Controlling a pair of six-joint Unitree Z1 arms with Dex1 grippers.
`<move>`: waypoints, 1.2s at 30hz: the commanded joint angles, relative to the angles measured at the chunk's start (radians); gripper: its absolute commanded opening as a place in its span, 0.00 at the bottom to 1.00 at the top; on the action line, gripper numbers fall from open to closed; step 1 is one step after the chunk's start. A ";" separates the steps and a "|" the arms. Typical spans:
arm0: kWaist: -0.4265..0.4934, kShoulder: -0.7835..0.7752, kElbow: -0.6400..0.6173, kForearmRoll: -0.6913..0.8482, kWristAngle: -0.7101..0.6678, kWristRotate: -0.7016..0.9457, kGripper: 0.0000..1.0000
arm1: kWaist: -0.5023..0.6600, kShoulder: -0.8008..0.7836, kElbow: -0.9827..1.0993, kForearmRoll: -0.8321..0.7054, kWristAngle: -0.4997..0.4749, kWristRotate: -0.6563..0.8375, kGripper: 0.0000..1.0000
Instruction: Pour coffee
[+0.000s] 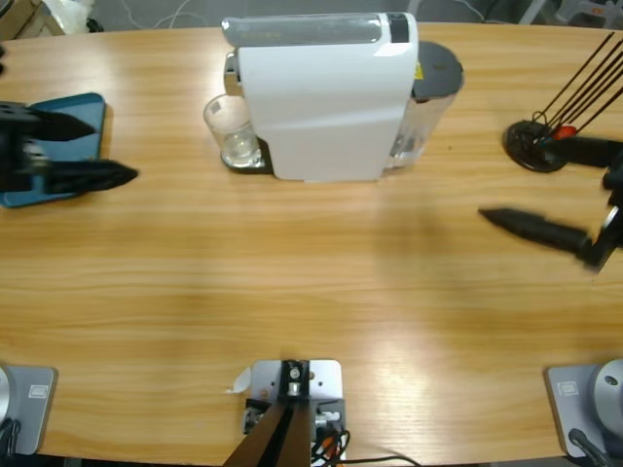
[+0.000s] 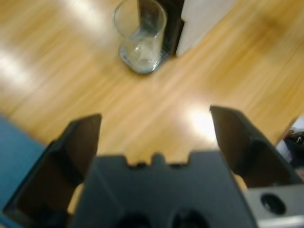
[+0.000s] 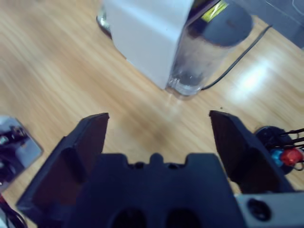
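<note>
Left gripper [image 2: 154,137] hangs with its jaws spread wide and nothing between them, and I see the glass [image 2: 140,35] straight ahead of it, well apart, standing upright on the drip tray against the front of the coffee machine [image 2: 202,19]. From above, that same gripper [image 1: 97,146] sits at the table's edge over a blue tray [image 1: 83,112], with the glass [image 1: 230,129] ahead and the machine [image 1: 326,97] just beyond the glass. I judge the glass light, stiff, smooth and breakable, and it looks empty or nearly so; clear walls will be slippery, so I would close on it across the middle of its wall, squarely and gently, keeping it upright. It stands tight against the machine, so 1 jaw would have little room on that side. Right gripper [image 3: 156,142] is likewise wide open and holds nothing; it points toward the machine's far side, where the clear water tank [image 3: 190,66] with its dark lid stands ahead, a black cable trailing away from it. In the top view this gripper [image 1: 569,199] hovers well above bare table [image 1: 311,292], near a black holder of thin rods [image 1: 535,146].
</note>
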 commanded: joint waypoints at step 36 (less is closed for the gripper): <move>0.004 -0.100 0.020 0.099 0.108 0.008 0.85 | -0.260 0.863 -1.115 0.623 0.155 -0.306 0.00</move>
